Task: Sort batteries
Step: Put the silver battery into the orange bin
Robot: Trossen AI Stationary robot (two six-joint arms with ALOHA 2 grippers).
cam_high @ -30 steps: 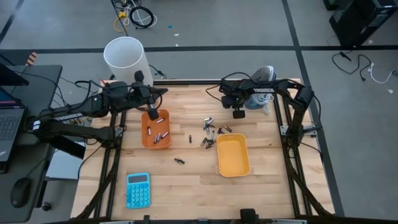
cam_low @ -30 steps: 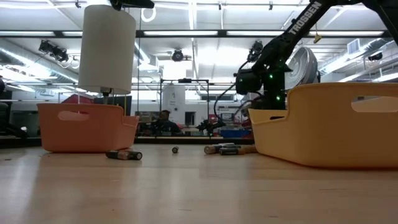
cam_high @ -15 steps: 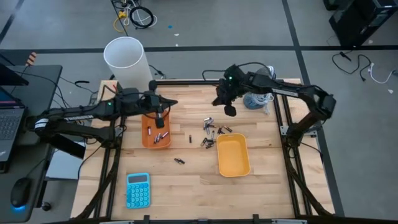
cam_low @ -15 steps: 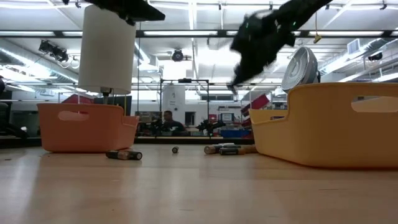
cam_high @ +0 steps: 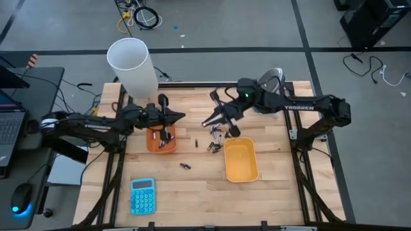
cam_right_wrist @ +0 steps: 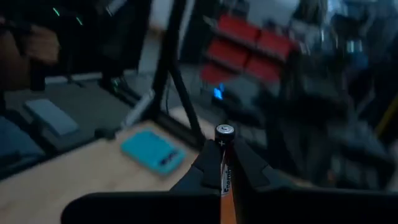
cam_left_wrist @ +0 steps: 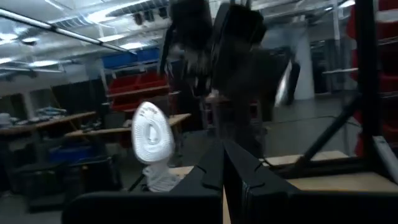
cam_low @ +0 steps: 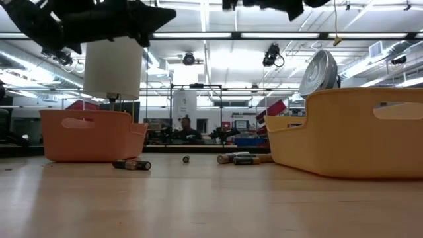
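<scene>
Though blurred, battery (cam_right_wrist: 224,155) between jaws.

Right end effector (cam_high: 219,120) swung up over loose batteries (cam_high: 217,136); left end effector (cam_high: 168,126) advanced over orange tray (cam_high: 151,144).

The counter (cam_high: 199,183) is pale wood planks with a smooth, faintly shiny finish. Both trays, orange (cam_high: 153,140) and yellow (cam_high: 241,160), look like matt moulded plastic. The loose batteries (cam_high: 218,138) show dark wrappers and shiny metal ends. The calculator (cam_high: 142,196) is blue plastic.
</scene>
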